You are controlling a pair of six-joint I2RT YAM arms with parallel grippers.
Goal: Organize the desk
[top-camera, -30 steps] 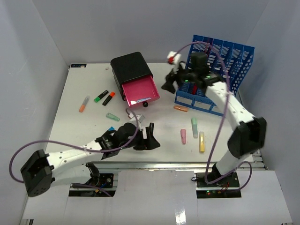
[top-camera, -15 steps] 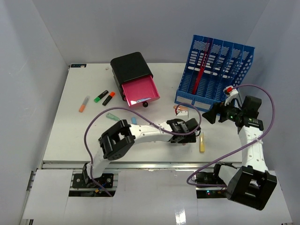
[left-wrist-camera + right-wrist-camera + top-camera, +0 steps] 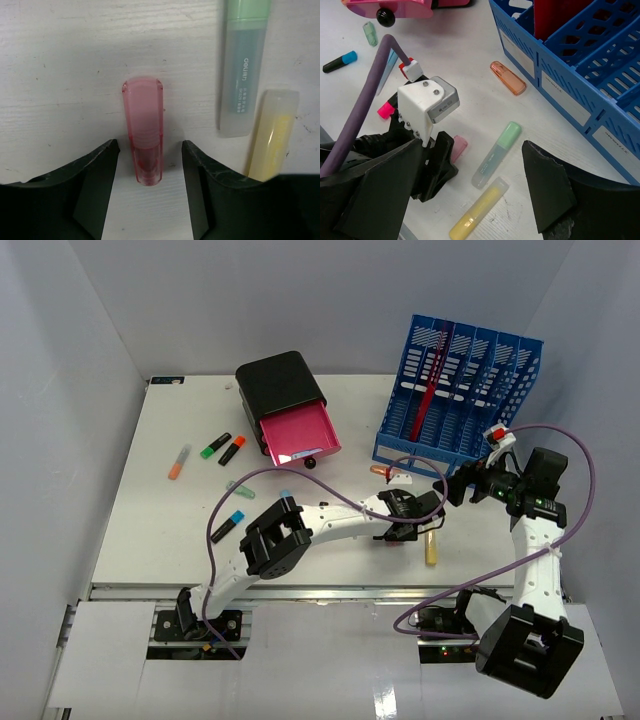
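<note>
Green "deli" highlighter [image 3: 243, 75]; left jaws open astride pink highlighter [image 3: 144, 130]; right jaws wide, empty.

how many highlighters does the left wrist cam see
3. Pink highlighter between the jaws, green highlighter at upper right, yellow highlighter just below it, partly cut off. More may lie outside this view.
</note>
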